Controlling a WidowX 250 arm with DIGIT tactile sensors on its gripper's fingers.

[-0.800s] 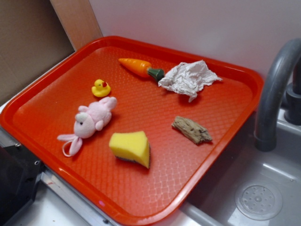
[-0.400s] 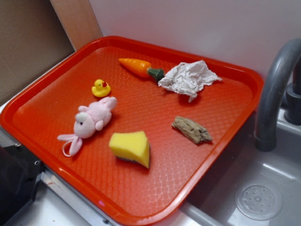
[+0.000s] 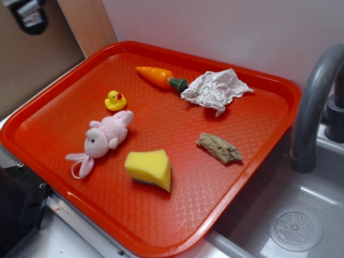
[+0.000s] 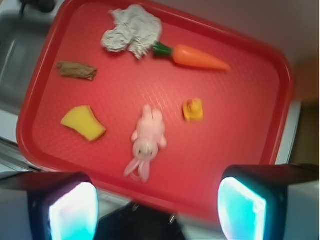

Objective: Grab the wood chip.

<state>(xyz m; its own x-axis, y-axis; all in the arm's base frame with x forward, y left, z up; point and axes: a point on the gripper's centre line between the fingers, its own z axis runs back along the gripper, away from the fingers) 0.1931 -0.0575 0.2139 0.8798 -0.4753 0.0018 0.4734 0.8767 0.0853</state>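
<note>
The gripper is spread wide and holds nothing; its two pale pads glow at the bottom of the wrist view, high above the red tray. In the exterior view only a dark piece of the arm shows at the top left corner, well apart from everything on the tray, so the arm looks raised and looking down from beyond the tray's far left edge.

The wood chip lies flat near the tray's right edge, alone, between the crumpled white paper toward the far edge and the yellow sponge toward the near edge. It looks light, stiff and rough, so it should grip well and not crush. I judge the best hold is across its narrow middle, jaws set square to its long axis, clear of the jagged ends
</note>
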